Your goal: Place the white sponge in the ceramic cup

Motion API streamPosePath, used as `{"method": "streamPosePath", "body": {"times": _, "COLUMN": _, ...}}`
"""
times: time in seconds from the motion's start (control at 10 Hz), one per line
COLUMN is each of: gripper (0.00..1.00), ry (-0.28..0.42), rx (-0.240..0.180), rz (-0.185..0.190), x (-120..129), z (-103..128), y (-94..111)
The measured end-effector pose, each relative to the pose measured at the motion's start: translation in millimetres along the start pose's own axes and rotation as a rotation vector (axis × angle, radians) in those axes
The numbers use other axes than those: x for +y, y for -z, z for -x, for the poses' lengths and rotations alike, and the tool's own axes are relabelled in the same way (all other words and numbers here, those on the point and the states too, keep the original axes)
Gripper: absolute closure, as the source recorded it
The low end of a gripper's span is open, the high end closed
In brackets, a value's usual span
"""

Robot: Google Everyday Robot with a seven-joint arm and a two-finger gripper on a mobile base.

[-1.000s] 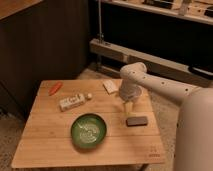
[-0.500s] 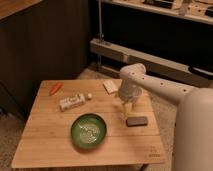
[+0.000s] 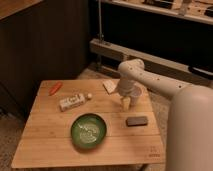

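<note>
Cream-white, flat and squarish, the white sponge (image 3: 109,86) lies near the far edge of the wooden table (image 3: 50,145), just left of the arm. Now the gripper (image 3: 126,104) hangs low beside the ceramic cup (image 3: 135,93), a small plain white cylinder; clenched or released, I can't tell.

Table (image 3: 50,145) holds plate (image 3: 73,133), bottle (image 3: 73,102), sponge (image 3: 109,86), cup (image 3: 135,93), block (image 3: 136,121); hand (image 3: 126,104) hangs beside cup.

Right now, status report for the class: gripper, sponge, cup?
Gripper low over table, beside ceramic cup. White sponge flat on table, not in cup. Dark block nearby, apart.
</note>
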Motion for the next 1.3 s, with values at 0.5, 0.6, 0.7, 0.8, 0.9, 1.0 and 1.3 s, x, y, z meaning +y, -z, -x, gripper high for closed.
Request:
{"method": "streamPosePath", "body": {"times": 0.5, "gripper": 0.20, "ry": -0.119, "rx": -0.059, "rz": -0.039, "x": -58.8, "z": -6.9, "y": 14.3}}
{"method": "streamPosePath", "body": {"times": 0.6, "gripper": 0.20, "ry": -0.183, "rx": -0.095, "rz": -0.053, "x": -64.6, "z": -10.4, "y": 17.4}}
{"method": "streamPosePath", "body": {"times": 0.7, "gripper": 0.20, "ry": -0.250, "rx": -0.125, "rz": -0.084, "x": -67.5, "z": -12.6, "y": 20.8}}
{"method": "streamPosePath", "body": {"times": 0.8, "gripper": 0.20, "ry": -0.288, "rx": -0.146, "rz": -0.112, "x": -69.3, "z": -13.1, "y": 22.7}}
{"method": "streamPosePath", "body": {"times": 0.9, "gripper": 0.20, "ry": -0.315, "rx": -0.168, "rz": -0.139, "x": -71.0, "z": -13.5, "y": 25.3}}
{"method": "streamPosePath", "body": {"times": 1.0, "gripper": 0.20, "ry": -0.320, "rx": -0.177, "rz": -0.154, "x": -73.2, "z": -10.6, "y": 26.3}}
{"method": "streamPosePath", "body": {"times": 1.3, "gripper": 0.20, "ry": -0.313, "rx": -0.204, "rz": -0.203, "x": -83.6, "z": -0.1, "y": 25.4}}
